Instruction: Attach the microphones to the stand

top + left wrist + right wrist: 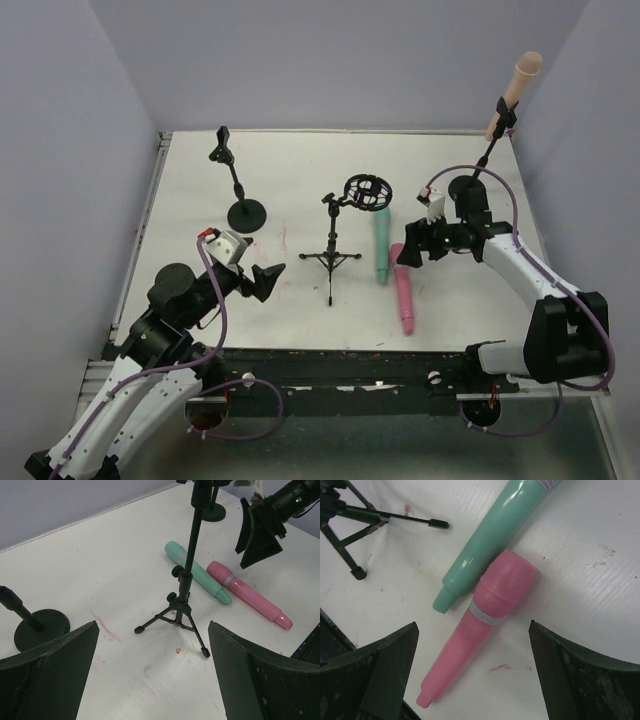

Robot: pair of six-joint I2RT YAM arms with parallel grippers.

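Top external: both arms are hovering over the desk (290,160), the left jaws and the right jaws gaping wide and gripping nothing. The peach microphone (527,70) is already sitting clipped in the far stand (492,150), well beyond the right jaws. The teal microphone (381,245) and pink microphone (403,300) are lying on the desk just beside the right jaws.

Left wrist: the tripod stand (182,605) is standing straight ahead between the left jaws, with both loose microphones lying beyond it. The tripod is looking light and spindly, so a careless reach is likely risking a tip-over. The round-base stand (42,627) is waiting off to the left.

Right wrist: the pink microphone is lying centred between the right jaws, its head pressing against the teal one's tail. Closing here is risking a nudge that sends the teal one rolling, and the smooth round plastic is threatening to twist or slip in the grip.
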